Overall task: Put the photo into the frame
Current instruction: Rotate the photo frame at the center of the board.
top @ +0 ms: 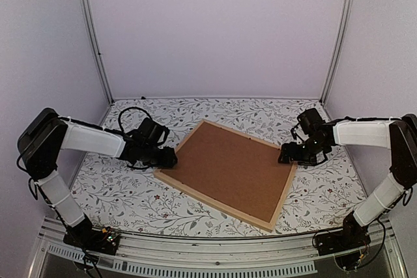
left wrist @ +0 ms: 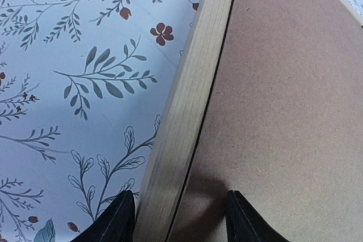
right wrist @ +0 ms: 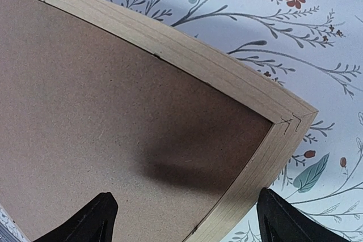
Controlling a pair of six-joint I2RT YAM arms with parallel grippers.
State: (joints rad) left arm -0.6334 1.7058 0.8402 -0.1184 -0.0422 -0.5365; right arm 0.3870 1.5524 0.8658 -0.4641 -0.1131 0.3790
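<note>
The frame [top: 212, 201], of thin light-wood bars, lies flat and askew on the table. A plain brown backing board [top: 228, 167] fills it. The photo is hidden. My left gripper [top: 171, 157] is at the frame's left corner. In the left wrist view it [left wrist: 180, 219] stands open astride the wooden bar [left wrist: 187, 100], one finger [left wrist: 116, 222] over the cloth and the other over the board [left wrist: 283, 111]. My right gripper [top: 285, 156] hovers at the frame's right corner. In the right wrist view it [right wrist: 184, 222] is wide open over the board [right wrist: 113, 111] and the bar [right wrist: 215, 63].
A floral tablecloth [top: 130, 193] covers the table. White enclosure walls with metal posts [top: 98, 56] close in the back and sides. A metal rail [top: 215, 255] runs along the near edge between the arm bases.
</note>
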